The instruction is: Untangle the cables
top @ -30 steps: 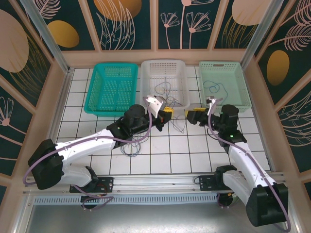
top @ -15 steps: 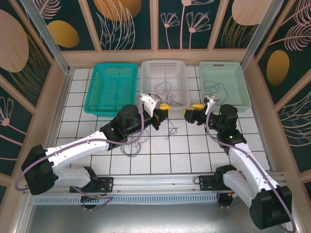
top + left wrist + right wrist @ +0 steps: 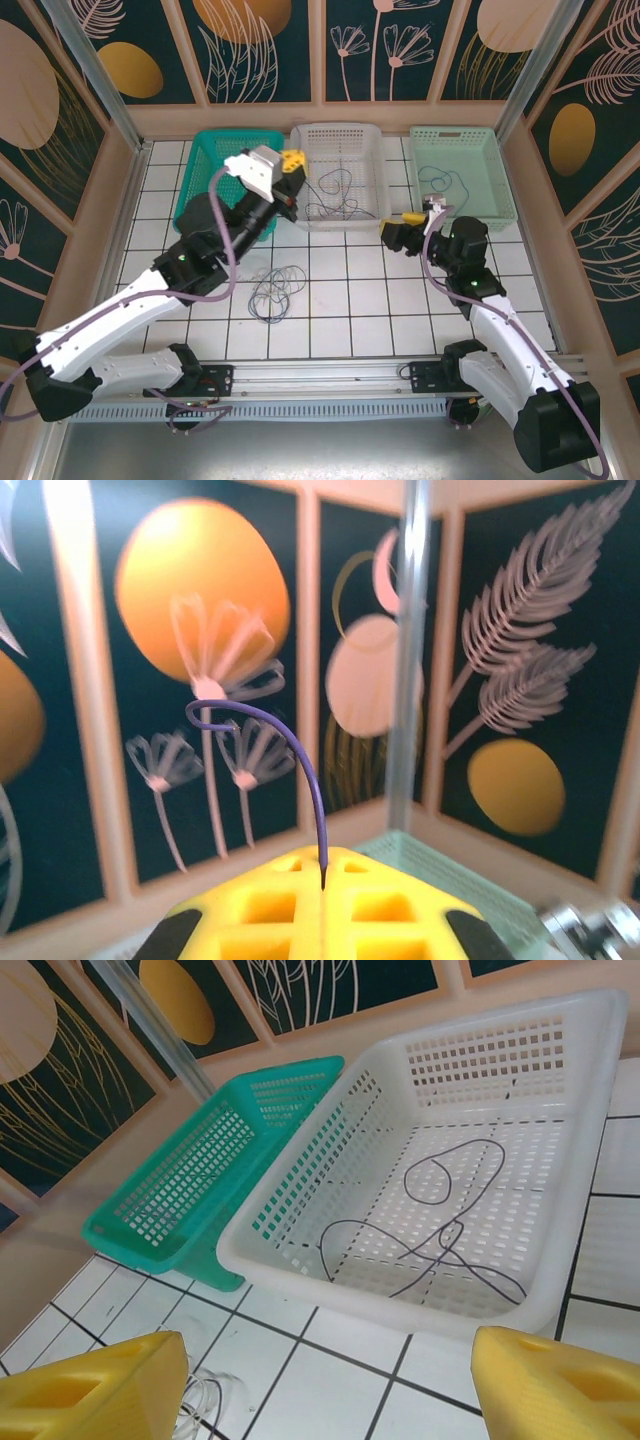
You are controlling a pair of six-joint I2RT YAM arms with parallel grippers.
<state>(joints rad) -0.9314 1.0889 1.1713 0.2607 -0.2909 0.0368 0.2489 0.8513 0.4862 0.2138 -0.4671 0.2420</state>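
From above, the left arm stretches up and forward, its left gripper [image 3: 293, 158] high between the teal basket [image 3: 200, 180] and the white basket [image 3: 340, 128]. The right arm is bent low, with the right gripper [image 3: 400, 226] near the mint basket [image 3: 470, 135]. There are three baskets, and cable loops [image 3: 275, 292] lie on the tiles.

Left wrist: the jaws pinch one purple cable [image 3: 300, 765].

Right wrist: the fingers [image 3: 90, 1390] are spread wide and empty, and dark cables [image 3: 440, 1210] lie in the white basket.

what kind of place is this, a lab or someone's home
Probably a robot lab test cell, not a home: two arms bolted to a rail, a tiled tabletop boxed in by printed floral panels, and three plastic baskets in a row.
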